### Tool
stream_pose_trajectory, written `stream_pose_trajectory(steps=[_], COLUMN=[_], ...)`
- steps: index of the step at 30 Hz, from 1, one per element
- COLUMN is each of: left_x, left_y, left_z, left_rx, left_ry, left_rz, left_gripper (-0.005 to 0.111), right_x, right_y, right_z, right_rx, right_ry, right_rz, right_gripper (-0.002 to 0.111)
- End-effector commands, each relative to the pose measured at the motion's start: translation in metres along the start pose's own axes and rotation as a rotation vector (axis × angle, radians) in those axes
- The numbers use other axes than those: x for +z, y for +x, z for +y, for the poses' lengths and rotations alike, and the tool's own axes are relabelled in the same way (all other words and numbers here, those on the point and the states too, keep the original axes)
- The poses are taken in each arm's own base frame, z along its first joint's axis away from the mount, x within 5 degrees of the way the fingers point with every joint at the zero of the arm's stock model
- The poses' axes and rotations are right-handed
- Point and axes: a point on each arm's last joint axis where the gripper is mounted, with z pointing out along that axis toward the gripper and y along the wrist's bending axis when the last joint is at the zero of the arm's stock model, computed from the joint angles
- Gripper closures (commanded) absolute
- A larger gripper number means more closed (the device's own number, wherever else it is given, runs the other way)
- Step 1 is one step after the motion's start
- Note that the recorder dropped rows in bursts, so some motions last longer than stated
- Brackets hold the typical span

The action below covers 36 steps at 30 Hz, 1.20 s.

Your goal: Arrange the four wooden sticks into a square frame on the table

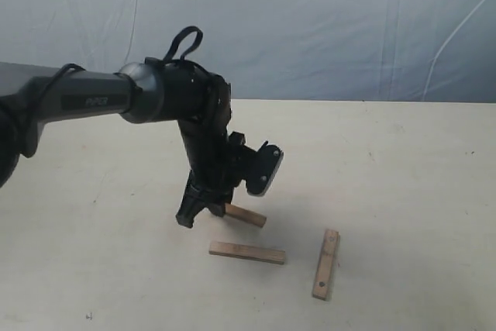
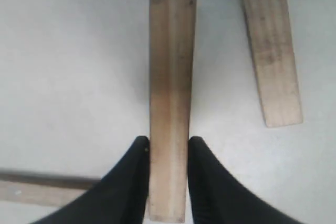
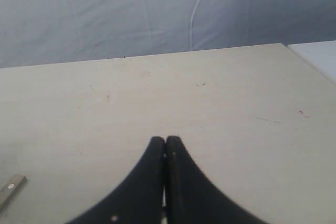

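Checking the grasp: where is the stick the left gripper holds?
Exterior view, left of centre: held stick in the left gripper, just beyond the crosswise stick.

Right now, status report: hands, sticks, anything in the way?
Left hand shut on one stick. Right hand shut, empty. Two other sticks lie apart, no square yet. Nothing seen blocking.

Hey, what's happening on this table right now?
The left gripper is closed on one wooden stick, holding it low by the table. Two more sticks lie loose nearby, one nearer the camera and one off to the right. No square is laid out yet. The right gripper is shut and empty, off to the side.
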Motion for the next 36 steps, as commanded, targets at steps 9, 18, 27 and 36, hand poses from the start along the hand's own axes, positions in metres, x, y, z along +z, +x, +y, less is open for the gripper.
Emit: stream_pose_trajectory(steps=[9, 18, 27, 36], left_x=[-0.013, 0.015, 0.000, -0.018], left_y=[0.010, 0.029, 0.027, 0.046], left_z=[0.013, 0.018, 0.022, 0.004], left_rx=[0.126, 0.103, 0.154, 0.540], left_ry=[-0.061, -0.059, -0.041, 0.109], left_rz=[-0.017, -0.064, -0.053, 0.254], left_gripper=[0.107, 0.107, 0.107, 0.107], right_x=[0.000, 0.000, 0.000, 0.000], right_y=[-0.002, -0.002, -0.002, -0.002], right_z=[0.000, 0.000, 0.000, 0.000], right_rx=[-0.003, -0.003, -0.005, -0.005], right_ry=[-0.005, -0.005, -0.004, -0.004], right_rz=[-0.017, -0.017, -0.017, -0.017], right_gripper=[0.109, 0.109, 0.109, 0.109])
